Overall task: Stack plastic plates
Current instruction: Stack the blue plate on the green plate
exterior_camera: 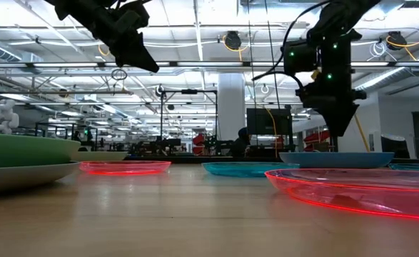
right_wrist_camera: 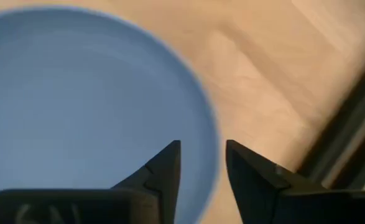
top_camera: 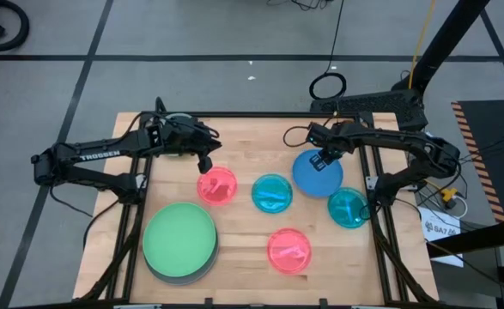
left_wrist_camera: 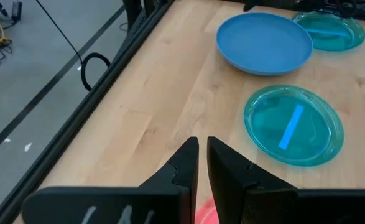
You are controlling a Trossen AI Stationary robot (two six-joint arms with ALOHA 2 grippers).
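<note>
One stack exists so far: nearest the front edge of the wooden table (top_camera: 243, 249), on the left, a large green plate (top_camera: 179, 238) sits nested on a large grey plate (top_camera: 202, 273), whose rim shows beneath it. Five plates lie loose in single layer. Front centre, a translucent pink plate (top_camera: 288, 250), apart from all others. Farther back, a row: second pink plate (top_camera: 216, 185), teal plate (top_camera: 272, 193) just beside it, second teal plate (top_camera: 348, 208) at the right edge. Behind that pair, a mid-size blue plate (top_camera: 317, 172), flat on the wood and touching or nearly touching the right-hand teal one. A pale rim (top_camera: 176, 117) shows at the far left edge behind the left arm, possibly a further plate; cannot tell. Right gripper (right_wrist_camera: 201, 162) hangs over the blue plate's rim, fingers spread with the edge in the gap between them, not pinching it. Left gripper (left_wrist_camera: 202, 155) is raised above the back-left pink plate, fingers nearly pressed together, holding nothing. Judged progress: early; one pairing done, the blue, both teal and both pink plates left to stack.
</note>
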